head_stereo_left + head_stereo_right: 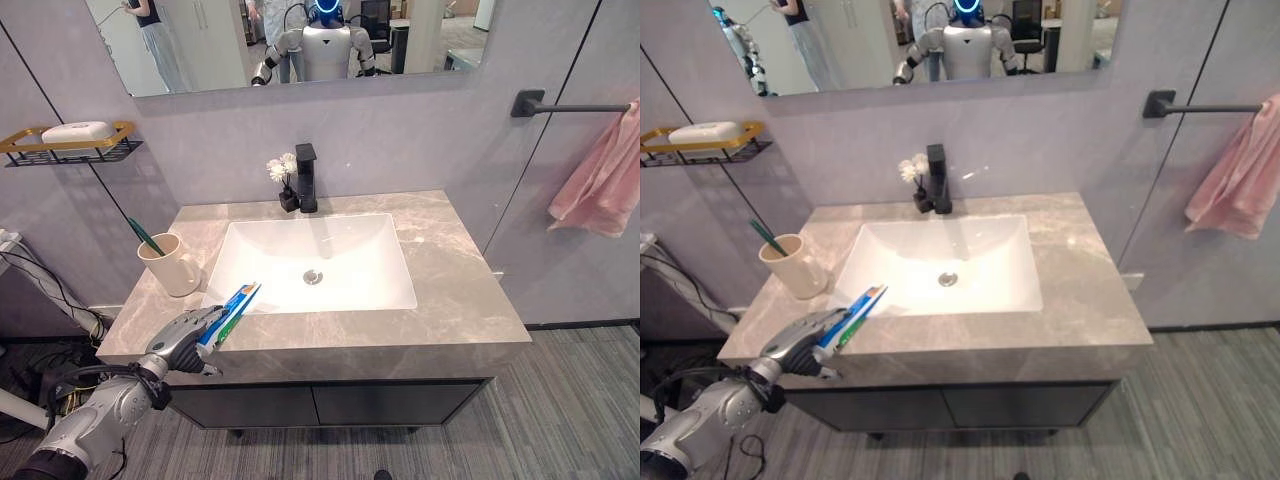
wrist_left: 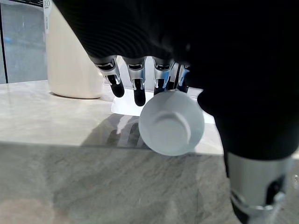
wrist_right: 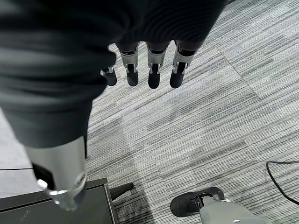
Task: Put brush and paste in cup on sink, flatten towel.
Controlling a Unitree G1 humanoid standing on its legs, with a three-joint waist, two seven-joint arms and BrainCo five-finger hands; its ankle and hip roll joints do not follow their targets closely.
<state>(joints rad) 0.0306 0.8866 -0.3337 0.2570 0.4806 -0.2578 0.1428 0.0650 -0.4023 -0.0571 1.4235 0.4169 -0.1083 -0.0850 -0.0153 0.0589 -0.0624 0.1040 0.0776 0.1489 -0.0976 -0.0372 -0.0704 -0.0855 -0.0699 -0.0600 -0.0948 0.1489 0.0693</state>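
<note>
A grey marble-pattern vanity top [image 1: 455, 300] is mounted on a dark cabinet [image 1: 400, 405]. Lilac-grey walls [image 1: 420, 130] carry a mirror [image 1: 200, 40] and a gold shelf [image 1: 70, 145]. Striped grey flooring [image 1: 570, 400] is laid.

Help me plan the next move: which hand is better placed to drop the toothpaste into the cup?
Left. The left hand is already at the toothpaste at the counter's front left, near the cup. The right hand hangs empty over the floor.

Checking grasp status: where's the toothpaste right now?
Lying by the open left hand at the counter's front-left corner, the toothpaste points toward the basin, just right of the cup.
</note>
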